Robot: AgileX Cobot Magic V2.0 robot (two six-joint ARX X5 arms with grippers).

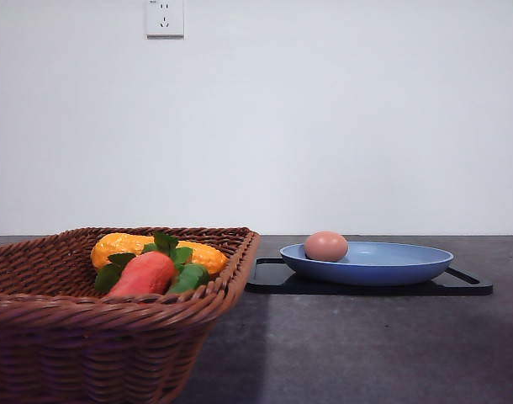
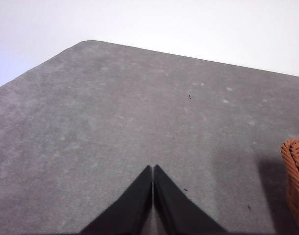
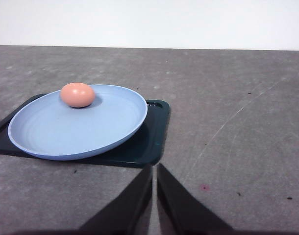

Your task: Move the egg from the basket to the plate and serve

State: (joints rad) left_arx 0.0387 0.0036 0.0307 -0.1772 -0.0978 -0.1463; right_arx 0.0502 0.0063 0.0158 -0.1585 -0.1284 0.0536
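Observation:
The pinkish-brown egg [image 1: 326, 246] [image 3: 77, 94] lies in the blue plate [image 1: 391, 263] [image 3: 66, 129], near its left rim in the front view. The plate rests on a flat black tray [image 1: 467, 284] [image 3: 149, 142]. The brown wicker basket [image 1: 63, 337] stands at the front left, and its edge [image 2: 296, 171] shows in the left wrist view. My left gripper [image 2: 153, 169] is shut with nothing in it, over bare table beside the basket. My right gripper [image 3: 154, 169] is shut and empty, just off the tray's edge.
Inside the basket lie a yellow corn cob [image 1: 122, 246] and an orange-red carrot-like item with green leaves [image 1: 145, 273]. The grey table [image 1: 366, 345] stretches between basket and tray. A white wall with a socket [image 1: 164, 17] stands behind.

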